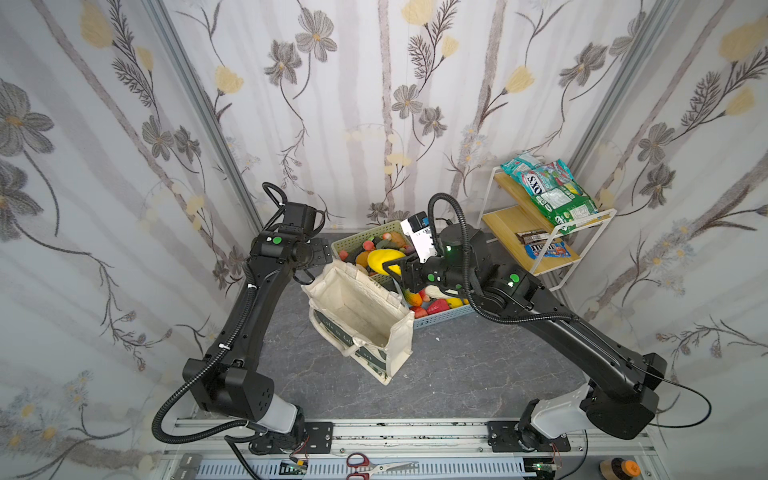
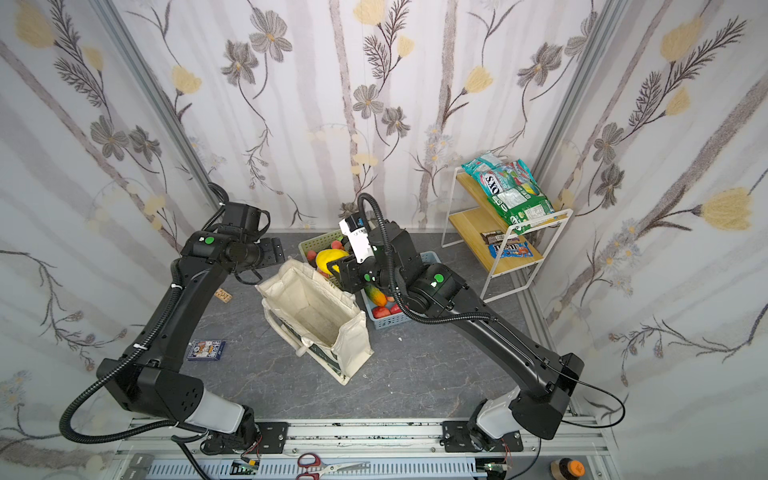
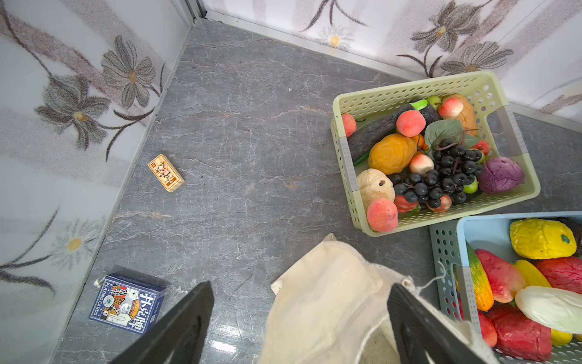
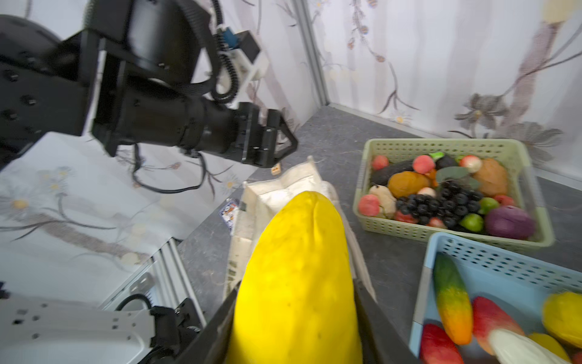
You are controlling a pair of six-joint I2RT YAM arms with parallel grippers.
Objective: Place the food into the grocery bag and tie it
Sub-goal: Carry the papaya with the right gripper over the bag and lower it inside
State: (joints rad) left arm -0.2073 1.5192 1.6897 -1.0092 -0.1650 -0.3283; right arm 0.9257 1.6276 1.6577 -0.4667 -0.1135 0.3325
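Scissors (image 1: pixel 365 465): lie on the rail housing at the bottom edge of both top views.
Card box (image 2: pixel 205 350): lies flat on the table (image 2: pixel 415 374), left of centre in a top view, beside the left arm and well apart from the bag.
Block (image 2: pixel 224 294): lies on the table just beyond the card box, further up the frame.
Bag (image 1: pixel 361 316): stands on the table at frame centre in both top views, with its mouth open.
Left gripper (image 3: pixel 299 285): jaws are spread wide and pinch nothing. It hovers at the bag's far left corner. In the left wrist view the rim cloth lies between the fingers (image 3: pixel 179 324); whether they touch it cannot be told.
Right gripper (image 4: pixel 296 286): clamped on the yellow fruit.
Yellow fruit (image 4: pixel 299 252): held off the table, just above frame centre in both top views, just beyond the bag's far rim.
Blue basket (image 1: pixel 440 322): sits just beside the bag's right side, partly under the right arm. It holds red, yellow, white and green-orange food (image 3: pixel 500 277).
Green basket (image 1: pixel 361 237): sits near the back wall, just beside the blue basket. It holds grapes (image 3: pixel 441 179), peaches and other pieces.
Shelf (image 1: pixel 511 224): stands at upper right and carries packets (image 1: pixel 552 195).
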